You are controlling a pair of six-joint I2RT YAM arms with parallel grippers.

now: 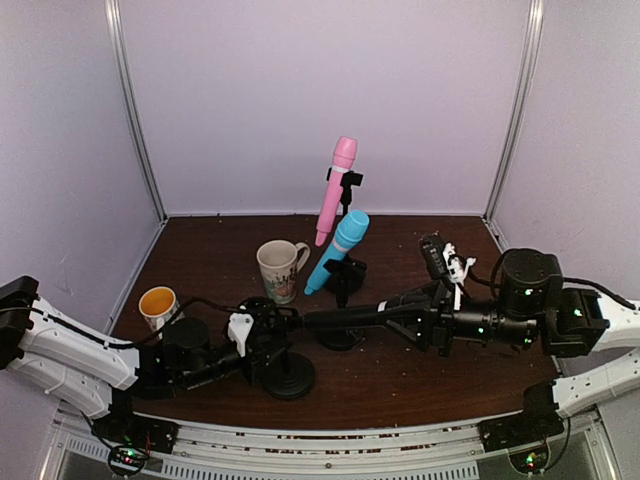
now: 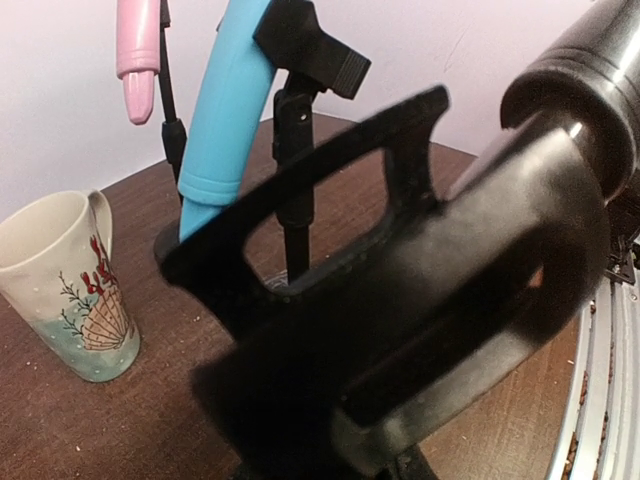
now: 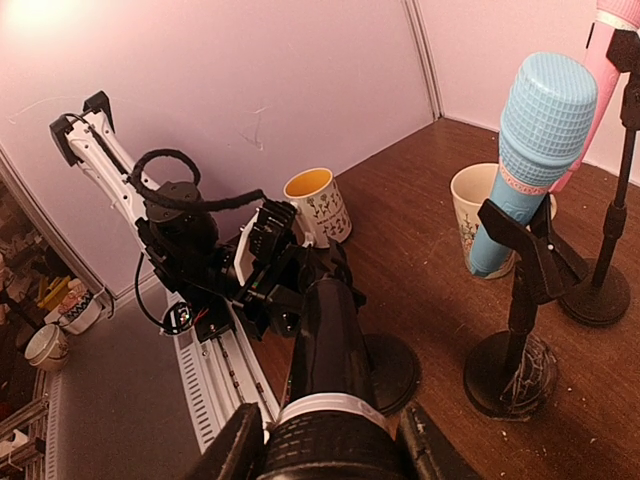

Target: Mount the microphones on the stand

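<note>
Gripping the black microphone [image 3: 328, 350] by its head end, the right gripper [image 3: 330, 442] has its fingers pressed against both sides of the barrel at the bottom edge of the right wrist view. The barrel runs up the frame to the left gripper [image 3: 285, 275]. In the top view the same microphone lies level across the middle of the frame. Its far tip meets the left gripper [image 1: 262, 328] just above the near stand [image 1: 290, 378], whose round base sits on the table [image 1: 420, 385].

The left gripper's jaws are drawn to a narrow gap around the head of that stand. In the left wrist view the stand's black clip fills the frame, dark and blurred, so where the fingers pinch it is not clear. The black microphone's rounded end shows at upper right.

The blue microphone [image 1: 340, 250] sits tilted in the clip of the middle stand. The pink microphone [image 1: 335, 195] is clipped higher on the tall stand behind it.

The right wrist view shows the silver ring around the black barrel. The left wrist view shows the shell drawing on the white mug [image 2: 70, 290], at lower left beside the blue microphone. A cup [image 1: 158, 305] with a yellow inside stands at the left of the top view.
</note>
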